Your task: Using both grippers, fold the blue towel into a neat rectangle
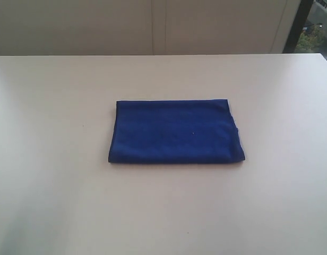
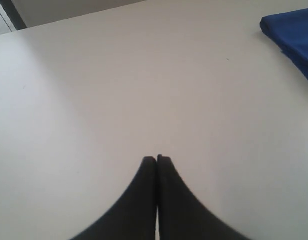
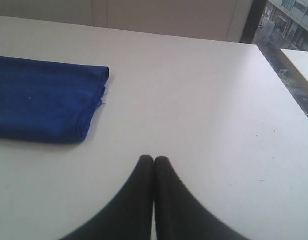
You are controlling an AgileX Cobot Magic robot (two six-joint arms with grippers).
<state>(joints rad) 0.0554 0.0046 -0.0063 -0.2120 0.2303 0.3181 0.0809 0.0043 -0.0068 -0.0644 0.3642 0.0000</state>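
- Left gripper (image 2: 157,159): we see both black fingers pressed flat together, tips meeting, nothing between them. It hangs over bare white table (image 2: 119,90).
- In the left wrist view only one corner of the blue towel (image 2: 293,35) shows, at the frame edge and well apart from the fingertips. We can make out stacked layers at that corner.
- Exterior view: neither arm shows. The towel lies flat around the middle of the table, folded into a rectangle with its long sides running left to right.
- The near edge is straight and the layers mostly line up. The right side bows out slightly, with a small bump partway along it.
- A tiny pale speck (image 1: 193,133) sits on the towel's top face, a little right of centre.
- In the right wrist view the towel's right end shows rounded folded layers. A loose thread (image 3: 100,103) sticks out from the hem there, over the table.
- Right gripper (image 3: 154,159): fingers closed against each other, holding nothing. It is over bare table, near the towel's right end but not touching it.
- Behind the table we see pale wall panels (image 1: 153,26).
- Far right there is a window (image 1: 317,32) with greenery outside.
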